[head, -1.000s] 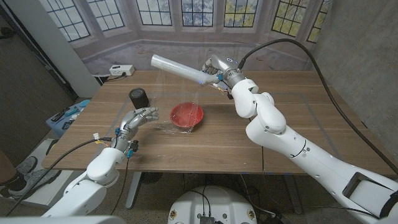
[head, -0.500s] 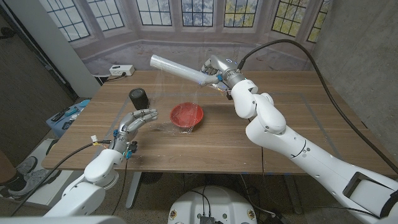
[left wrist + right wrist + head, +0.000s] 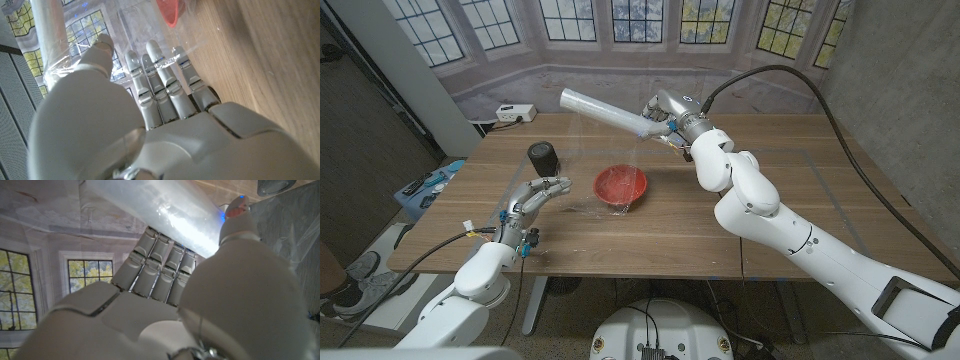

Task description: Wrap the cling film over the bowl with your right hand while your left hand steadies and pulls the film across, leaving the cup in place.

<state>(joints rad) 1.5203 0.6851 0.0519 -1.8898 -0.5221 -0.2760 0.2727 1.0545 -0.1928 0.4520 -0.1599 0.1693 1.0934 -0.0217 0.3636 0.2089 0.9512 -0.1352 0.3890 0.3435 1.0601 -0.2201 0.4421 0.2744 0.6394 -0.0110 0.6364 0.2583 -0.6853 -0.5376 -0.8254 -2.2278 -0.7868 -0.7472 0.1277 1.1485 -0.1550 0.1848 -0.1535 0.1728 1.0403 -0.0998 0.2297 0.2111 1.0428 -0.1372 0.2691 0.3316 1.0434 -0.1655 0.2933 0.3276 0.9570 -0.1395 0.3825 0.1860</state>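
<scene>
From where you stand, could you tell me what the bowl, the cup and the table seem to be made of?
The bowl looks like red plastic with a slight gloss, though glazed ceramic cannot be ruled out. The cup is dark and matte, with no shine on it; plastic or coated metal, I cannot tell which. The table shows brown wood grain running in boards, either real wood or a wood-look laminate.
</scene>
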